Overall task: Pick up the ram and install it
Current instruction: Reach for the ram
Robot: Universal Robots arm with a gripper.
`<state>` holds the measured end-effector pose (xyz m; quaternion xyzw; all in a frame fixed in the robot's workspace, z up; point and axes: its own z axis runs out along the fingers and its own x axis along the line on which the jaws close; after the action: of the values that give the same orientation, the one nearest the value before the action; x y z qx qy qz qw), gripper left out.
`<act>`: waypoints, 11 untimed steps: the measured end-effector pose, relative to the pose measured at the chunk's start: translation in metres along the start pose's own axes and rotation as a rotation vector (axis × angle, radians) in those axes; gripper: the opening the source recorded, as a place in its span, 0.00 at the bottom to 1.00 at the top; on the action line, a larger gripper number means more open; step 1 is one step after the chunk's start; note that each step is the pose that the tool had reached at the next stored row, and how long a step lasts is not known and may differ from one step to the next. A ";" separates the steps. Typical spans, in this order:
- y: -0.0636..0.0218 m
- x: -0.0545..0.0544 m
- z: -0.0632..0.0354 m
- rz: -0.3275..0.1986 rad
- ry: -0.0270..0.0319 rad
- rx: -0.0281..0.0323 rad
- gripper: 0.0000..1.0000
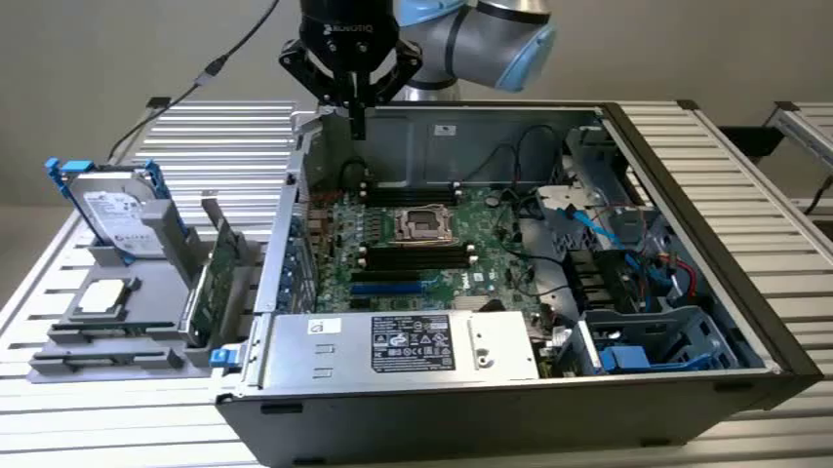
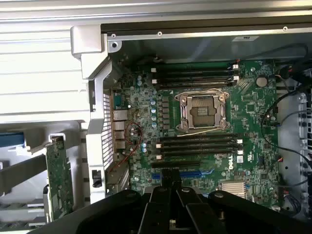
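We are looking at a plain, pale wall (image 1: 104, 49) that is running behind the claw (image 1: 354, 122). Below the claw, a surface (image 1: 768, 253) of ribbed, silvery metal slats is spreading out toward both sides of the exterior view. In the wrist view we are seeing those same slats lying in straight parallel rows. Well off to the exterior view's right of the claw, a second surface (image 1: 801, 122) of the same slats is standing apart across a dark gap (image 1: 748, 136). Soft, even light is giving the metal a dull sheen.
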<state>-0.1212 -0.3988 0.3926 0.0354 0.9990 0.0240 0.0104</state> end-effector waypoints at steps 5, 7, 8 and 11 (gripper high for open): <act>0.0000 0.000 0.0000 0.000 0.0000 0.0000 0.11; 0.0000 0.000 0.0000 0.000 0.0000 0.0000 0.11; 0.0000 0.000 0.0000 0.000 0.0000 -0.0001 0.11; -0.0010 0.006 0.0005 0.000 0.0083 0.0015 0.11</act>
<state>-0.1269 -0.3993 0.3920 0.0355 0.9991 0.0234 0.0062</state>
